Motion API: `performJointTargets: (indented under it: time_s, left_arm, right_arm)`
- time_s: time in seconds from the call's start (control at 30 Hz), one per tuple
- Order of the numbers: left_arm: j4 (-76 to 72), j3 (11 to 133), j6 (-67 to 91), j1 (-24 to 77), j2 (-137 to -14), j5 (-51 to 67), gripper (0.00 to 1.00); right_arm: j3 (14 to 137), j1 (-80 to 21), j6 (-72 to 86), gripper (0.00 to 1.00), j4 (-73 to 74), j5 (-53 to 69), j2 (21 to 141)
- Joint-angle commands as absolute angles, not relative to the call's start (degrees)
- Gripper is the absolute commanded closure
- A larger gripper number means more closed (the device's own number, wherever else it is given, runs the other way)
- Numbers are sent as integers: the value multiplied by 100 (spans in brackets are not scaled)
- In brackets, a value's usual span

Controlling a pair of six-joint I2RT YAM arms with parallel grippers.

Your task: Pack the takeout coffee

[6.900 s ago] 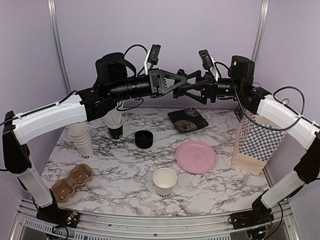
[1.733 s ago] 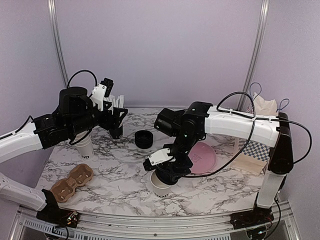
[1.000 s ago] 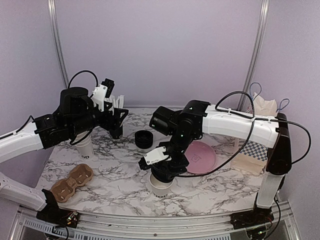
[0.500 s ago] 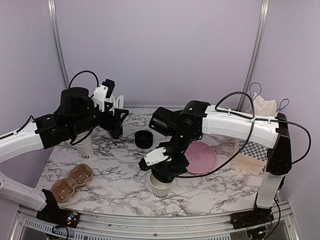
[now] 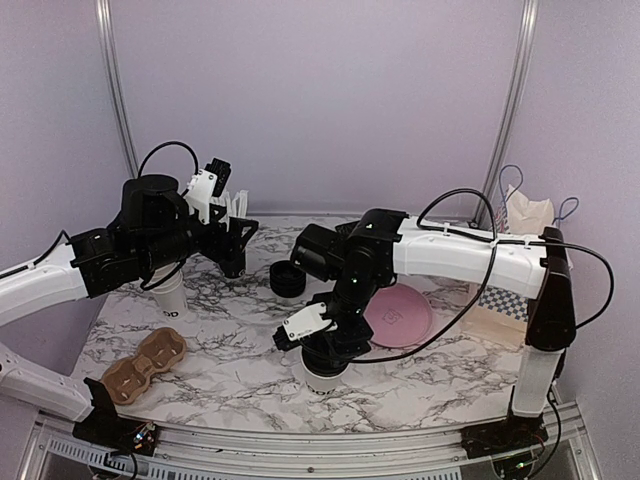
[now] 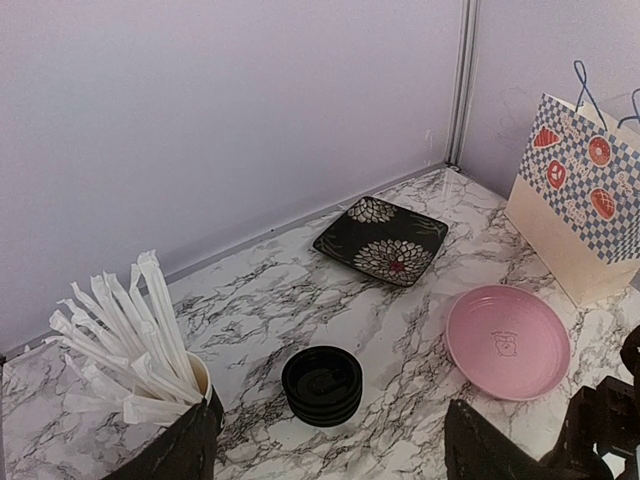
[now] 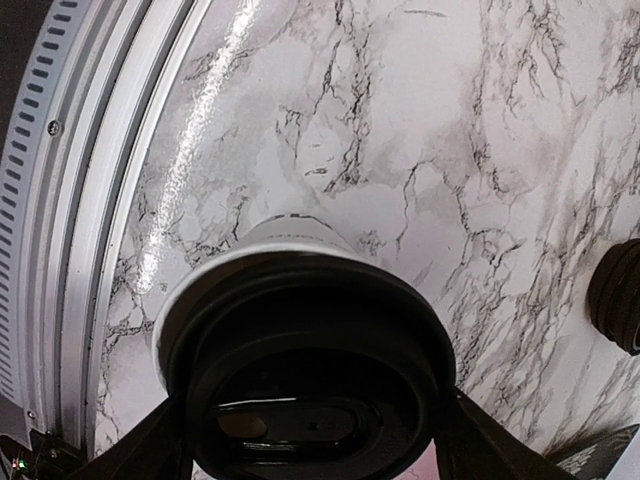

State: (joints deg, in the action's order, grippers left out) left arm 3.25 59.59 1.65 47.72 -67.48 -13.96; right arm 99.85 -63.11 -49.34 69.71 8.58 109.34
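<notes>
Near the bench's [image 5: 225, 345] front edge, my right jaws are straddling the black lid [image 7: 310, 370] sitting on the coffee cup [image 7: 285, 238], probably pressing it home; gripping or not, can't tell. Left jaws are hanging wide, idle.

You can't read any words or numbers here. The stack of white cups [image 5: 170, 298] has a small dark mark low down, too tiny to read. The pink plate [image 6: 522, 362] and the paper bag [image 6: 585, 195] show only little pictures.
</notes>
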Motion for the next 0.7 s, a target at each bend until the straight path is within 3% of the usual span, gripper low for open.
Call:
performJointTargets:
  time_s: [0.0,0.27,0.43,0.57,0.67]
  left_arm:
    - [341,6029,79,4747,-6787,-1346,21]
    - [411,6074,108,4749,-6838,-1354,20]
    - [691,6258,529,4755,-7027,-1811,18]
    - [1881,6686,1433,4748,-7270,-1741,25]
    - [2573,6731,1677,4767,-7306,-818,35]
  right_arm:
    - [10219,-6381,-4913,18,7105,942,11005]
    - [10358,-6381,-4932,9,7225,1238,10780]
    - [10410,-6347,-4904,8,7242,1230,10517]
    - [10154,-5962,-4853,11,7090,1393,10055]
    - [9557,-5466,-4559,20,6289,1640,9535]
